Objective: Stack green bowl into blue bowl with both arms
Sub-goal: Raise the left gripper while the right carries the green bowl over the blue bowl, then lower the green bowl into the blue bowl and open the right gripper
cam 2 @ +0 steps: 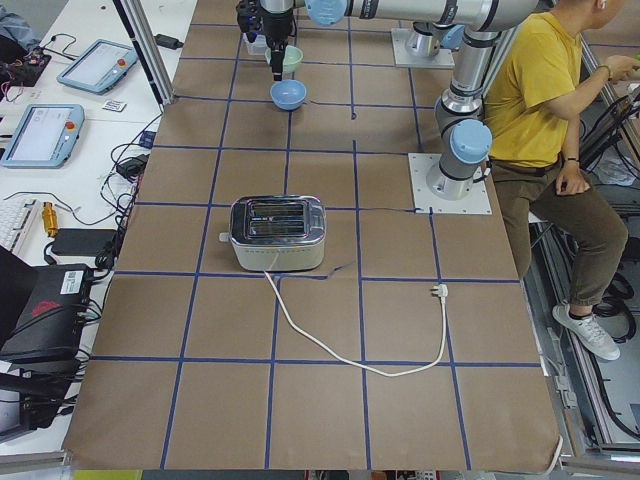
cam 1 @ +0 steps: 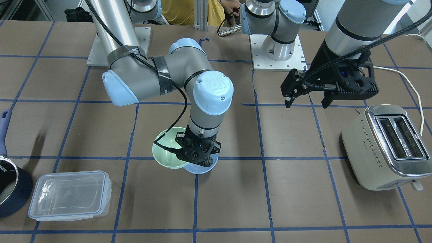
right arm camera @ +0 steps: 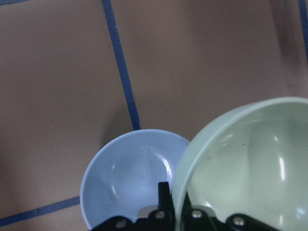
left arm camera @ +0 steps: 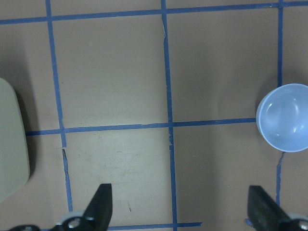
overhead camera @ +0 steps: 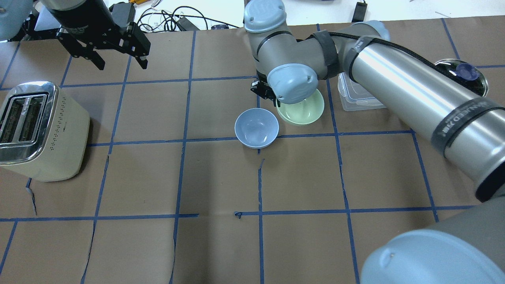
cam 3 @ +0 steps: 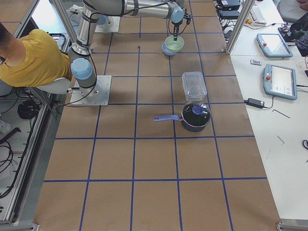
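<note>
My right gripper (cam 1: 197, 152) is shut on the rim of the pale green bowl (cam 1: 166, 153); one finger is inside the rim and one outside. In the right wrist view the green bowl (right arm camera: 245, 163) sits higher than the blue bowl (right arm camera: 130, 178) and overlaps its edge. The blue bowl (overhead camera: 256, 127) stands upright and empty on the table, just beside the green bowl (overhead camera: 303, 108). My left gripper (overhead camera: 118, 59) is open and empty, raised above the table well away from both bowls. The left wrist view shows its spread fingertips (left arm camera: 102, 204) and the blue bowl (left arm camera: 284, 118) at the right edge.
A cream toaster (overhead camera: 41, 130) with a white cord (cam 2: 330, 340) stands on my left side. A clear plastic container (cam 1: 69, 195) and a dark navy pot (cam 3: 195, 115) stand on my right side. A person in yellow (cam 2: 550, 80) sits behind the arm bases.
</note>
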Tool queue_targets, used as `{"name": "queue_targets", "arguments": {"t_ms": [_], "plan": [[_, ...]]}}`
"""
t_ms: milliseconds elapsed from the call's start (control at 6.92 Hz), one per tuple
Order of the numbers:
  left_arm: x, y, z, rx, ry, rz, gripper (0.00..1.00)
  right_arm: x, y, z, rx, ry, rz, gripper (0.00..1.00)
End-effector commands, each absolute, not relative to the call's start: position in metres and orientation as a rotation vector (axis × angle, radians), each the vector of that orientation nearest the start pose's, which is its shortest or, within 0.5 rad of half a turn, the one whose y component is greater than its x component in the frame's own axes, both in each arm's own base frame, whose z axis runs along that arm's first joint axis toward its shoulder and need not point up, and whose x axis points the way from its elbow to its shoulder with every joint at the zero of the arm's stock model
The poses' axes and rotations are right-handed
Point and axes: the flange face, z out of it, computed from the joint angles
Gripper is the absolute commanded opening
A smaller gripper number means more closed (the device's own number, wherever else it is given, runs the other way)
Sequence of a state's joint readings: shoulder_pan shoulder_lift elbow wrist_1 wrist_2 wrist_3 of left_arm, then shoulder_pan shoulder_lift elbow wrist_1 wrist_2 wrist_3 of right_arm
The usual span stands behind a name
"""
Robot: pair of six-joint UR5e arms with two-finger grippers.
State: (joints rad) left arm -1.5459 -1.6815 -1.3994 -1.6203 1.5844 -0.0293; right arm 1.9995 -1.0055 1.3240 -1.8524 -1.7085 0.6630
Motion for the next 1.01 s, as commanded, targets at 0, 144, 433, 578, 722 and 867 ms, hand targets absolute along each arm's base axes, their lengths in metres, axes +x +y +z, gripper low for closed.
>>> {"name": "queue_targets", "arguments": {"t_ms": [0, 144, 433, 578, 722, 867], "plan": [[-0.132, -0.534, 0.506, -0.065, 3.127, -0.010, 1.00, 0.436, -0.572, 0.277, 0.395, 3.260, -0.037, 0.00], [-0.134, -0.534, 0.503, -0.074, 3.127, -0.003, 1.00, 0.442, -0.568, 0.274, 0.393, 3.263, -0.033, 0.00], [-0.135, -0.533, 0.501, -0.053, 3.121, 0.004, 1.00, 0.448, -0.566, 0.262, 0.391, 3.233, 0.032, 0.00], [-0.135, -0.534, 0.502, -0.050, 3.121, -0.015, 1.00, 0.449, -0.567, 0.259, 0.391, 3.232, 0.033, 0.11], [-0.135, -0.535, 0.501, -0.051, 3.122, -0.032, 1.00, 0.448, -0.566, 0.256, 0.388, 3.240, 0.046, 0.32], [-0.135, -0.533, 0.498, -0.051, 3.122, -0.025, 1.00, 0.449, -0.567, 0.257, 0.386, 3.236, 0.042, 0.83]]}}
